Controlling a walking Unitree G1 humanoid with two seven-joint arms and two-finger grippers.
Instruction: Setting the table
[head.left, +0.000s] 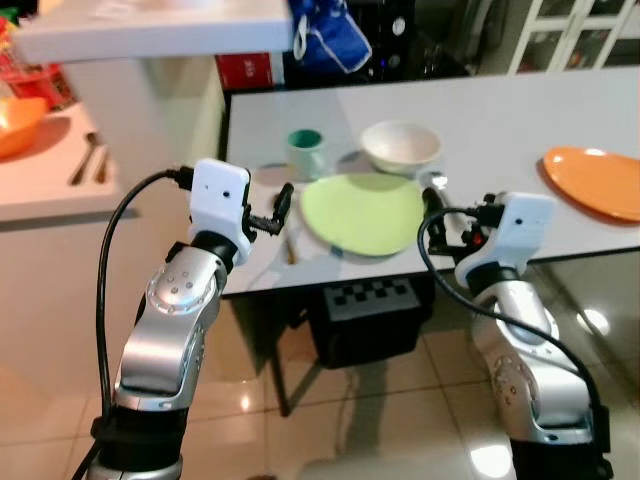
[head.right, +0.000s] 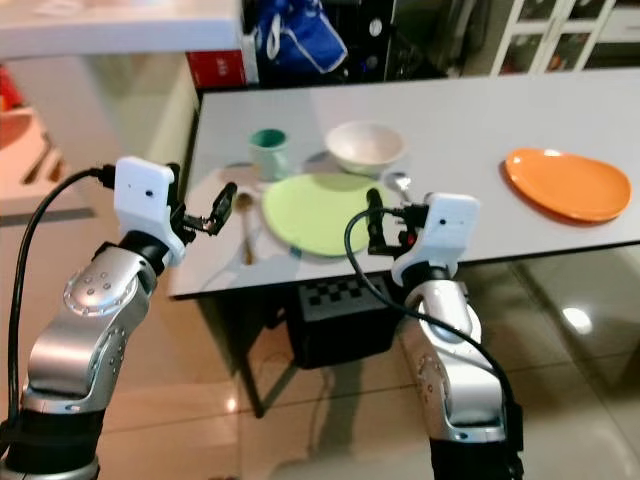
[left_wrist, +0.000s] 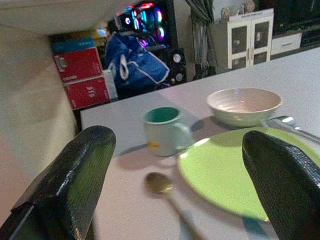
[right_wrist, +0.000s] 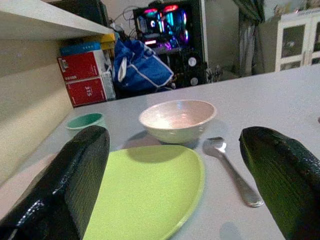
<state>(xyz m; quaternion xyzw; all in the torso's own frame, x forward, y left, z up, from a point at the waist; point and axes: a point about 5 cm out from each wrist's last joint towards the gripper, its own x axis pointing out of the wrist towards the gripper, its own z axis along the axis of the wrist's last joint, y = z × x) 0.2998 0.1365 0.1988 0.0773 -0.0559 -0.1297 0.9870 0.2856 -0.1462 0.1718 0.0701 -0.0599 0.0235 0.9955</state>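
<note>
A light green plate (head.left: 362, 212) lies near the front edge of the pale table (head.left: 500, 110). Behind it stand a white bowl (head.left: 401, 146) and a mug (head.left: 306, 151) with a teal inside. A gold spoon (left_wrist: 167, 192) lies left of the plate and a silver spoon (right_wrist: 230, 167) to its right. An orange plate (head.left: 595, 180) sits farther right. My left gripper (head.left: 278, 212) hovers open at the table's front-left edge, beside the gold spoon, holding nothing. My right gripper (head.left: 432, 215) is open and unladen at the green plate's right rim.
A white counter (head.left: 40, 185) on my left carries an orange bowl (head.left: 18, 125) and cutlery (head.left: 88, 158). A black box (head.left: 365, 320) sits under the table. A blue bag (head.left: 325, 35), red boxes (head.left: 245, 70) and a white cabinet (head.left: 570, 35) stand behind.
</note>
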